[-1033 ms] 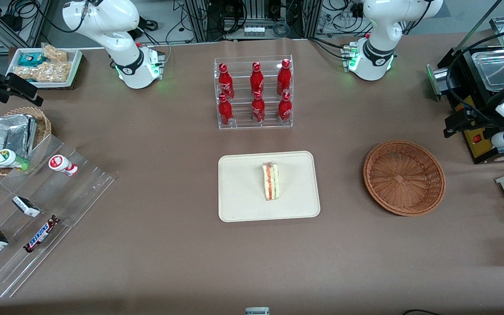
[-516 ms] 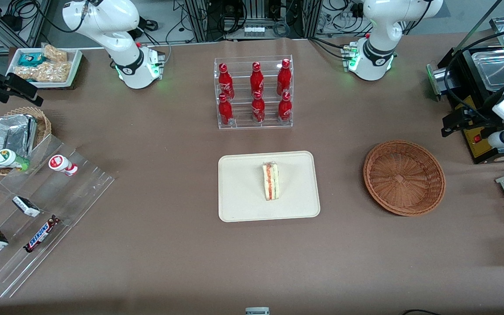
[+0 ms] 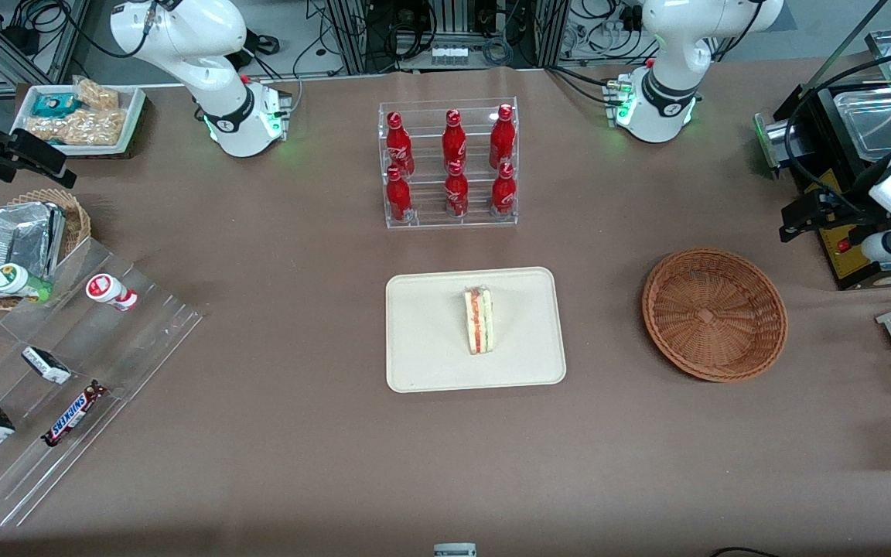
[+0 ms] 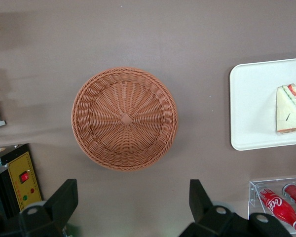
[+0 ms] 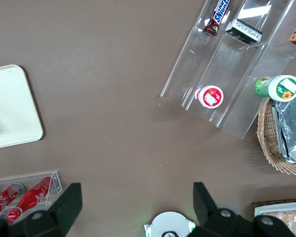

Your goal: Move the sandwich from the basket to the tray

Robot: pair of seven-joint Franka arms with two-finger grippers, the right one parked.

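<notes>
The sandwich (image 3: 479,321) (image 4: 291,108), a pale wedge with red and green layers, stands on the cream tray (image 3: 430,340) (image 4: 251,108) at mid-table. The round reddish-brown basket (image 3: 715,313) (image 4: 124,118) sits beside the tray toward the working arm's end, with nothing in it. My left gripper (image 3: 801,218) (image 4: 132,202) hangs high above the table, farther from the front camera than the basket. It is open, its black fingers (image 4: 64,197) wide apart with bare table between them.
A clear rack of red cola bottles (image 3: 449,162) (image 4: 281,205) stands farther back than the tray. A black machine with a yellow panel (image 3: 848,240) (image 4: 19,182) is beside the gripper. A stepped acrylic shelf of snacks (image 3: 66,363) and a foil-packet basket (image 3: 24,244) lie toward the parked arm's end.
My left arm's wrist has barely moved near the black machine. The sandwich, tray and basket have not moved.
</notes>
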